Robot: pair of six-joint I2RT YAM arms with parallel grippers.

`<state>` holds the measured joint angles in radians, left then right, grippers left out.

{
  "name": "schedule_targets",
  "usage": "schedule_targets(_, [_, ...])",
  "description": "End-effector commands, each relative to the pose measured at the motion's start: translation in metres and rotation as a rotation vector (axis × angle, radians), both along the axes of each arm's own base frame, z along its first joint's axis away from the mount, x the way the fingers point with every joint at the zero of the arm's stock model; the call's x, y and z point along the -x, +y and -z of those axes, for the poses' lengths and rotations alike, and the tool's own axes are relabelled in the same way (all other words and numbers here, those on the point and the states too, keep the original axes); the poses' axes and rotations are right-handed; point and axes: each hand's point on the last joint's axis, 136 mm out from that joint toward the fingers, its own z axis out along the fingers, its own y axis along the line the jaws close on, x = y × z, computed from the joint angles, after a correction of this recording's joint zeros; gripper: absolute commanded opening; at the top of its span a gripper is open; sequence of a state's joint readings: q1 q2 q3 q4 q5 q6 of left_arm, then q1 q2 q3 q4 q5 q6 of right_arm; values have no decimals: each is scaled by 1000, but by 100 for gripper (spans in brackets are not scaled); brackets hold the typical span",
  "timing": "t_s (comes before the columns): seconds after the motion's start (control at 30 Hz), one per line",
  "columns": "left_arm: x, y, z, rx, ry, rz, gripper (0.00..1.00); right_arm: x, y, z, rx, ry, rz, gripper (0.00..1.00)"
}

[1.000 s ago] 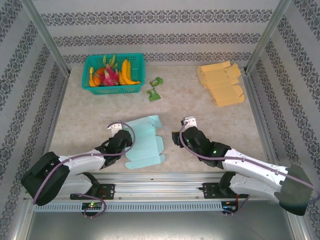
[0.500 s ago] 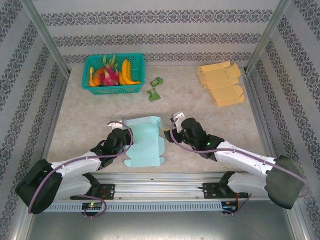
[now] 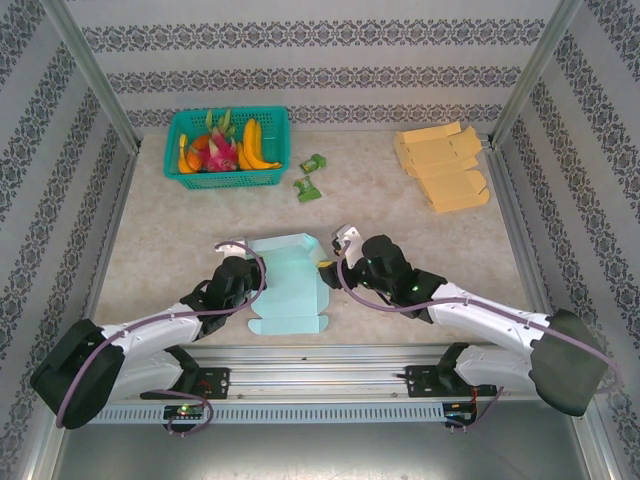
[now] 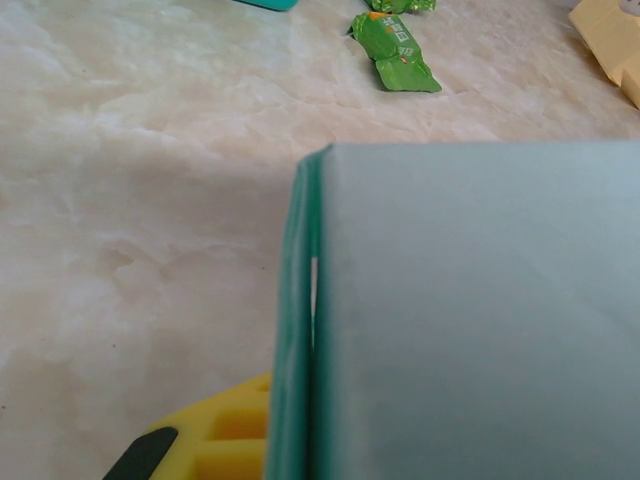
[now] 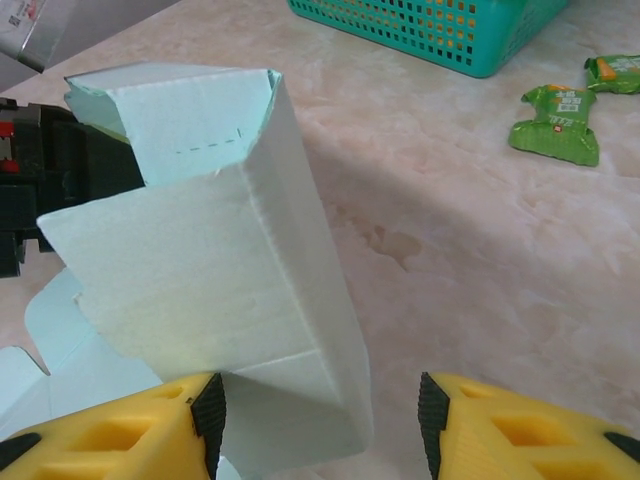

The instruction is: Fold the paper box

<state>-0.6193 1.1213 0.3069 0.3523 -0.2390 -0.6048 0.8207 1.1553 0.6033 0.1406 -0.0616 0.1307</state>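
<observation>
The pale teal paper box (image 3: pixel 285 285) lies partly folded at the near middle of the table, one panel raised. My left gripper (image 3: pixel 243 277) is shut on its left wall. In the left wrist view that wall's edge (image 4: pixel 300 330) runs straight up from my jaws, with one yellow finger (image 4: pixel 205 445) showing beside it. My right gripper (image 3: pixel 333 262) is open at the box's right side. In the right wrist view the raised panel (image 5: pixel 220 260) and its lower corner sit between my two yellow fingers (image 5: pixel 110 430); the left pad is against it and the right pad stands apart.
A teal basket (image 3: pixel 190 180) of fruit stands at the back left. Two green sweets (image 3: pixel 308 187) lie just right of it. A stack of orange flat boxes (image 3: pixel 442 165) is at the back right. Metal frame posts flank the table.
My right gripper has moved left up to the box's right side, now straddling its raised panel, jaws slightly narrower. The box has shifted a little; the left grip holds.
</observation>
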Motion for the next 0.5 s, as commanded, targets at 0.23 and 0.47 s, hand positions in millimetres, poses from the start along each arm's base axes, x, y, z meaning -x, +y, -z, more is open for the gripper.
schedule_targets(0.23, [-1, -1, -10, 28, -38, 18, 0, 3, 27, -6, -23, -13, -60, 52])
schedule_targets(0.47, [-1, 3, -12, 13, -23, -16, 0, -2, 41, -3, -10, -22, -24, 46])
